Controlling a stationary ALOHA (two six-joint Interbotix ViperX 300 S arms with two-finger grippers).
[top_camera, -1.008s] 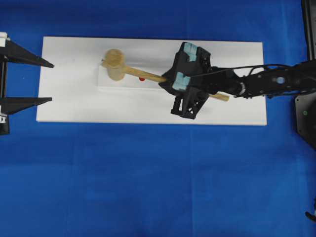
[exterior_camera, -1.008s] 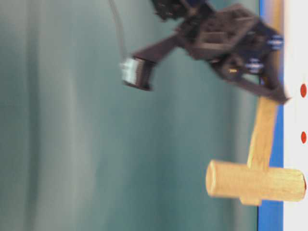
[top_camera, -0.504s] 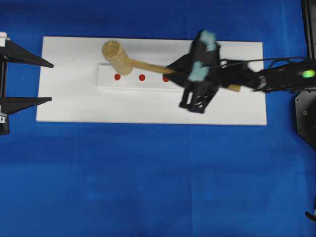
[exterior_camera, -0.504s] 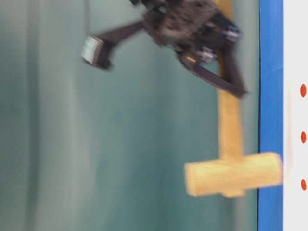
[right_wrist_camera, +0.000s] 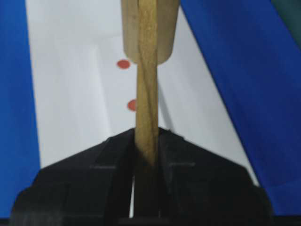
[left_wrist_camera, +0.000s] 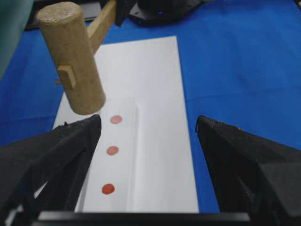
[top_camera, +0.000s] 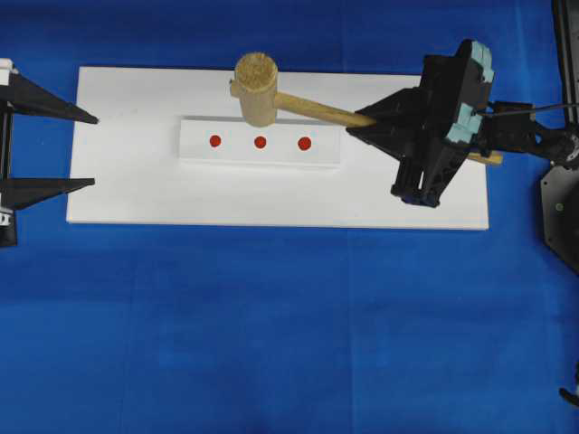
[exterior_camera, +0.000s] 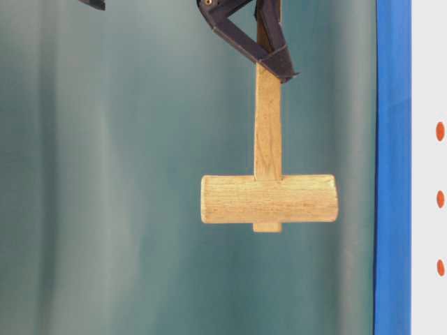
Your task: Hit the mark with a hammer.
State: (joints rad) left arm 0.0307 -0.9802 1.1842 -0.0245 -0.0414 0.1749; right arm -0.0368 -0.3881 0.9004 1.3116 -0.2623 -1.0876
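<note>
Overhead view: a white board [top_camera: 136,194] lies on the blue tabletop [top_camera: 271,344], and on it, toward the upper middle of the frame, rests a raised white block [top_camera: 262,155] bearing three red marks [top_camera: 260,142] in a row. The right hand [top_camera: 384,120], entering from the right edge, is clenched on the thin handle of the hammer [top_camera: 257,89]; the handle runs leftward from the hand, and its short butt end projects on the hand's far right side. The cylindrical head appears over the block's upper edge, above the middle mark. Table-level view: the hammer [exterior_camera: 269,199] hangs clear in the air at frame centre, well apart from the white surface at the right edge, with the handle rising to the dark fingers [exterior_camera: 276,61] at the top. Right wrist view: the handle [right_wrist_camera: 146,94] passes between the two closed black fingers [right_wrist_camera: 113,155] at the bottom, the head at the upper edge. The left hand [top_camera: 86,149], at the left edge of the overhead view, stands released, its fingers [left_wrist_camera: 56,150] spread wide at the board's end and grasping nothing; in its wrist view the hammer head [left_wrist_camera: 73,63] hangs at upper left, above the marks.
</note>
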